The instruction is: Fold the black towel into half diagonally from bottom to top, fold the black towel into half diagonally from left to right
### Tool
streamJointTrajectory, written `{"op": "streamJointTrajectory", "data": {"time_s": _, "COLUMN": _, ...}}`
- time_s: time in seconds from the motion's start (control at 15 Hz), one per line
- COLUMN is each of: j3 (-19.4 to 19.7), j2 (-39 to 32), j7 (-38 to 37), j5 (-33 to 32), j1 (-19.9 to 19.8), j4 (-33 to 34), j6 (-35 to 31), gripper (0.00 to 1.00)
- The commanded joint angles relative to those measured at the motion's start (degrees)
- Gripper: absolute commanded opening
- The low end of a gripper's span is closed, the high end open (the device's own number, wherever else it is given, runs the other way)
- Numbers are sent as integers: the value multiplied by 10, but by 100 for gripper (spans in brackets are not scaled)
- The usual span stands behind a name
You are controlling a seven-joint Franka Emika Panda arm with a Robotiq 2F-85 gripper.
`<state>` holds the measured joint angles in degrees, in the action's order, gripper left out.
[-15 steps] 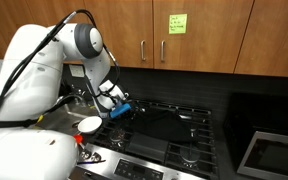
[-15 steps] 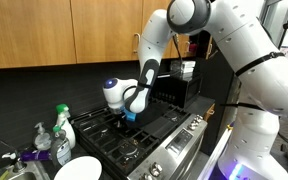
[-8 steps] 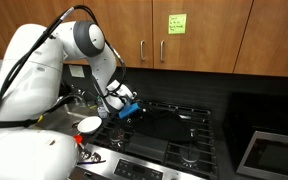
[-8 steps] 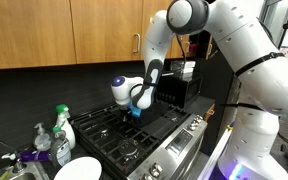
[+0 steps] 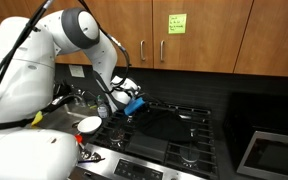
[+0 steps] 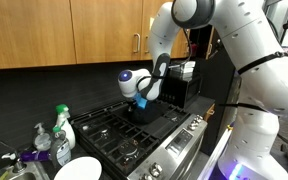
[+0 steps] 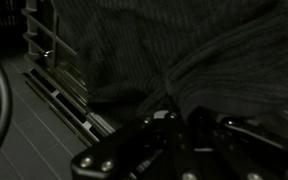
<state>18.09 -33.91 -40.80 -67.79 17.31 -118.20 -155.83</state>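
The black towel fills the upper part of the wrist view, its ribbed cloth bunched into a fold at my jaws. On the dark stove it is hard to make out in both exterior views. My gripper is shut on the bunched fold of the towel. It hangs low over the stove's grates in both exterior views, with a blue part at the wrist.
The black gas stove has raised grates. A white bowl stands at the stove's front corner. Two soap bottles and a white plate stand beside it. A black appliance is behind the stove.
My gripper has moved across the stove toward its back and middle, drawing the held part of the towel with it. The arm has swung upward behind it.
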Motion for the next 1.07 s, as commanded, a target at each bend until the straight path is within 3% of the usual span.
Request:
{"op": "streamJointTrajectory", "data": {"time_s": 0.0, "j3": 32, "j2": 45, "j7": -48, "j5": -56, "j1": 17, "j4": -36, "j6": 1, "gripper": 2}}
{"op": "streamJointTrajectory", "data": {"time_s": 1.0, "j3": 106, "j2": 10, "j7": -132, "j5": -162, "j1": -26, "j4": -37, "j6": -20, "gripper": 2}}
